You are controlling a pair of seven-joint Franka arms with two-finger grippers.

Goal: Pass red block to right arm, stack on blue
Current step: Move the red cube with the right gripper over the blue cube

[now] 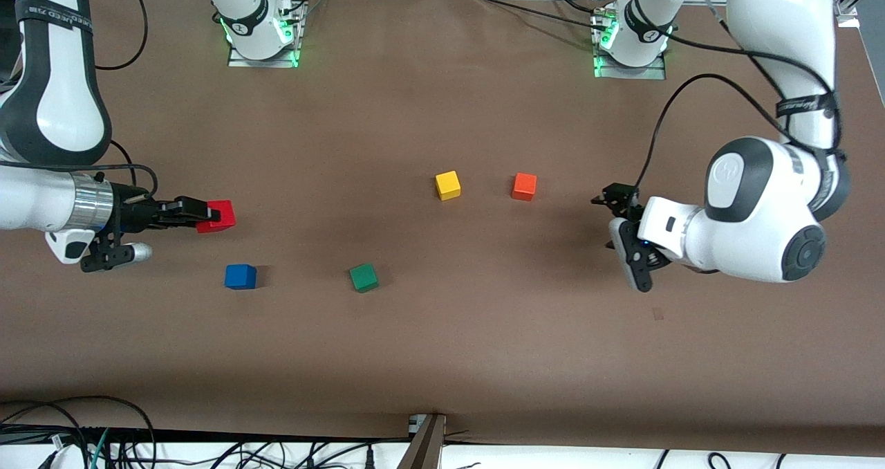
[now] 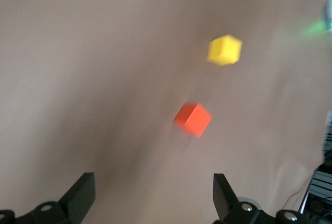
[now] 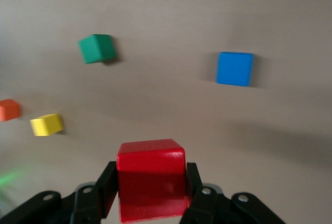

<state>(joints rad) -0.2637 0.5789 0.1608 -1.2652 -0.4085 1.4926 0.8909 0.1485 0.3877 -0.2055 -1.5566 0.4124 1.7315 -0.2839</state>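
handover looked done: right gripper (image 1: pixel 207 214) clenched the small red cube (image 1: pixel 220 214) above the brown table (image 1: pixel 442 344); left gripper (image 1: pixel 612 203) released, moving away; stacking on the small blue cube (image 1: pixel 240 276) remained.

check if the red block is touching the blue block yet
Apart. The front view shows brown table between the red block, held in the right gripper, and the blue block.

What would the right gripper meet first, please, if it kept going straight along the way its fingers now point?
Probably the table top. The right gripper, shut on the red block, points mostly down at the table. The blue block and green block lie nearer the front camera, off that line; depth is uncertain.
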